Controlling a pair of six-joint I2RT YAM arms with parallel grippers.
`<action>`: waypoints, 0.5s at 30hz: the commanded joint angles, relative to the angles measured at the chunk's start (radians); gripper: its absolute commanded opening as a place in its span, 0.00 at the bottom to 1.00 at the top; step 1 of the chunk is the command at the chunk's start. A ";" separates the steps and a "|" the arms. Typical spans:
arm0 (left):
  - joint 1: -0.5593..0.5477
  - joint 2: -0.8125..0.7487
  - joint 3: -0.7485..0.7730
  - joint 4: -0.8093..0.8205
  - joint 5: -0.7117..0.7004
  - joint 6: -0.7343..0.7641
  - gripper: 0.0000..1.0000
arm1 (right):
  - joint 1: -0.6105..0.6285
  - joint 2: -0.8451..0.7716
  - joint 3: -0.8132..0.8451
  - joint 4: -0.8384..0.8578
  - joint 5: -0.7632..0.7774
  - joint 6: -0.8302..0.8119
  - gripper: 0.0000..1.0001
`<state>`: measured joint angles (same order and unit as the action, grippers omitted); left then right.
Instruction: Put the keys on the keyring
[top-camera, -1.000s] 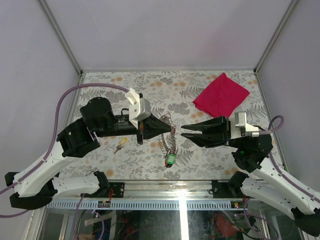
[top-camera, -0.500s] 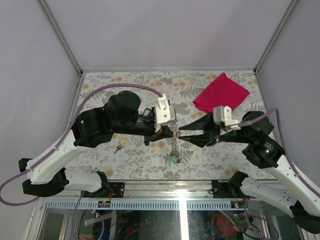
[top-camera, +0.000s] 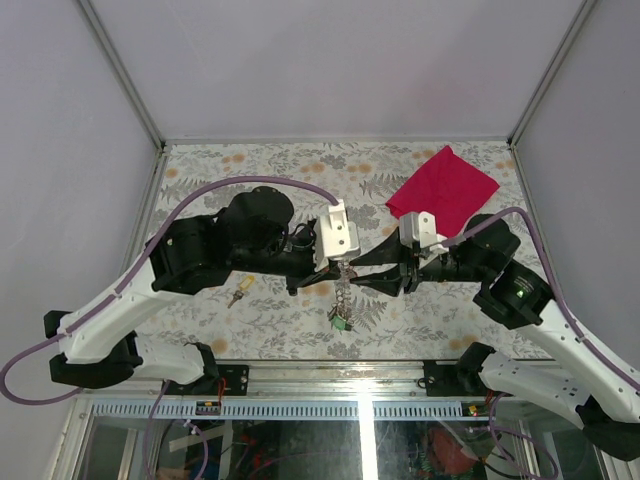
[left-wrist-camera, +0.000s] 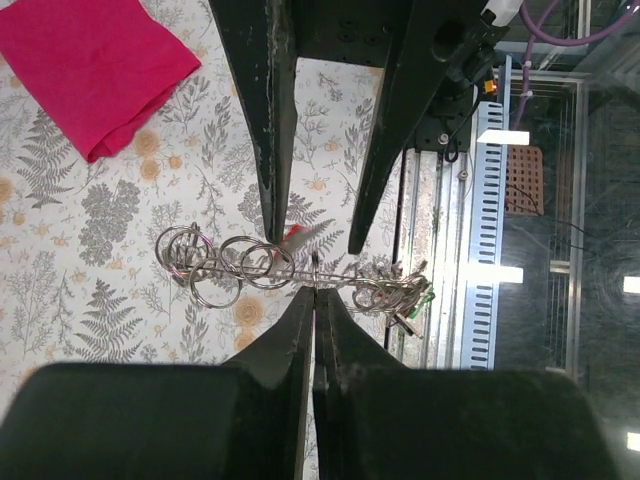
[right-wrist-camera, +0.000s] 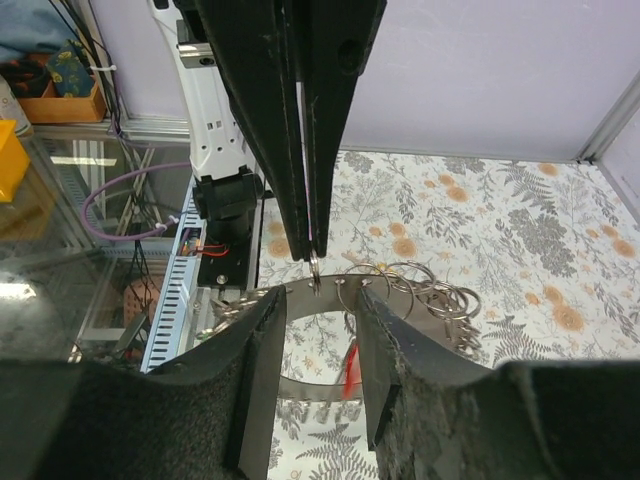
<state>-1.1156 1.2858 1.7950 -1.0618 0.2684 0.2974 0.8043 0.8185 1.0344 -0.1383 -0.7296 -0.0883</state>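
My left gripper (top-camera: 341, 262) (left-wrist-camera: 314, 296) is shut on one ring of the keyring (left-wrist-camera: 250, 270), a curved metal strip strung with several split rings, and holds it above the table. My right gripper (top-camera: 356, 272) (right-wrist-camera: 318, 300) is open, its fingertips pointing at the strip. A red key (right-wrist-camera: 350, 366) (left-wrist-camera: 295, 235) hangs from the strip between those fingers. The yellow key (top-camera: 238, 293) lies on the table to the left, away from both grippers. A small green tag (top-camera: 340, 322) dangles at the keyring's lower end.
A red cloth (top-camera: 443, 188) lies at the back right of the flowered table (top-camera: 250, 170). Metal frame posts stand at the far corners, and a cable rail (top-camera: 300, 408) runs along the near edge.
Both arms have swung in toward the middle. The left gripper has lowered the keyring slightly, and the right gripper's fingers have come in close to the strip and opened a little wider.
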 joint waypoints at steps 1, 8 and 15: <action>-0.010 0.005 0.047 0.025 -0.025 0.021 0.00 | -0.003 0.013 -0.003 0.101 -0.045 0.029 0.40; -0.016 0.016 0.064 0.022 -0.026 0.023 0.00 | -0.003 0.040 -0.005 0.114 -0.062 0.033 0.38; -0.020 0.014 0.067 0.022 -0.030 0.023 0.00 | -0.002 0.051 -0.003 0.102 -0.064 0.016 0.22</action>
<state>-1.1271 1.3064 1.8210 -1.0756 0.2493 0.3092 0.8043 0.8646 1.0267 -0.0799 -0.7731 -0.0689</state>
